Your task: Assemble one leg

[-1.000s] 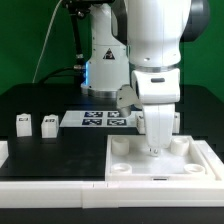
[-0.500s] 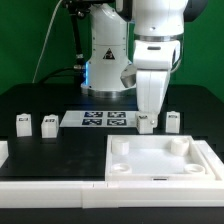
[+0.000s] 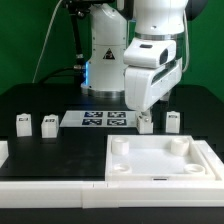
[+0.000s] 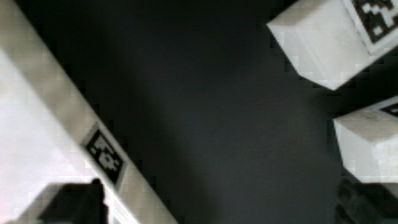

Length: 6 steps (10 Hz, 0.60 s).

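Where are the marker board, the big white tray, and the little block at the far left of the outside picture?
marker board (image 3: pixel 104 120): exterior view, on its tagged top face.
white tray (image 3: pixel 155 159): exterior view, on its bare flat middle.
leg (image 3: pixel 22 122): exterior view, on its front face.

Four legs (image 3: pixel 48 123) stand on the black surface (image 3: pixel 60 150): two at the frame's left, two right of centre. One large white square piece with round sockets (image 3: pixel 160 160) fills the lower right. One marker board (image 3: pixel 95 119) lies mid-frame.
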Each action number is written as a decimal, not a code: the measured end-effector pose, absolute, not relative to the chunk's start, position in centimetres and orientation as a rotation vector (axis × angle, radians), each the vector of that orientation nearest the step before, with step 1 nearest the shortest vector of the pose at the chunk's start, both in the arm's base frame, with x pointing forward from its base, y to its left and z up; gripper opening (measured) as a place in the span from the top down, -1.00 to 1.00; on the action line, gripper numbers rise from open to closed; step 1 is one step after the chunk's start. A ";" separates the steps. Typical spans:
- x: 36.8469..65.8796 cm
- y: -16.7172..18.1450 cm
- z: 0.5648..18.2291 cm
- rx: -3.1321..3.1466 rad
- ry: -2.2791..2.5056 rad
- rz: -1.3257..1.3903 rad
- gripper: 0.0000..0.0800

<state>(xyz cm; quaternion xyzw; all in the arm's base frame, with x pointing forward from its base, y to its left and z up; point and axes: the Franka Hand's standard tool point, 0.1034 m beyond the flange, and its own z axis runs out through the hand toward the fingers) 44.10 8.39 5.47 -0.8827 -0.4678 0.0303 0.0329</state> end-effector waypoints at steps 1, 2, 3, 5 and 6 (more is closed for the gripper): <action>43.6 8.7 5.4 -2.854 -1.144 0.107 -0.62; 43.1 9.3 5.3 -2.938 -0.921 0.129 -0.62; 42.9 9.9 5.2 -2.985 -0.745 0.141 -0.62; 42.1 11.4 5.0 -3.053 -0.191 0.175 -0.62; 41.7 12.1 4.9 -3.050 -0.005 0.193 -0.62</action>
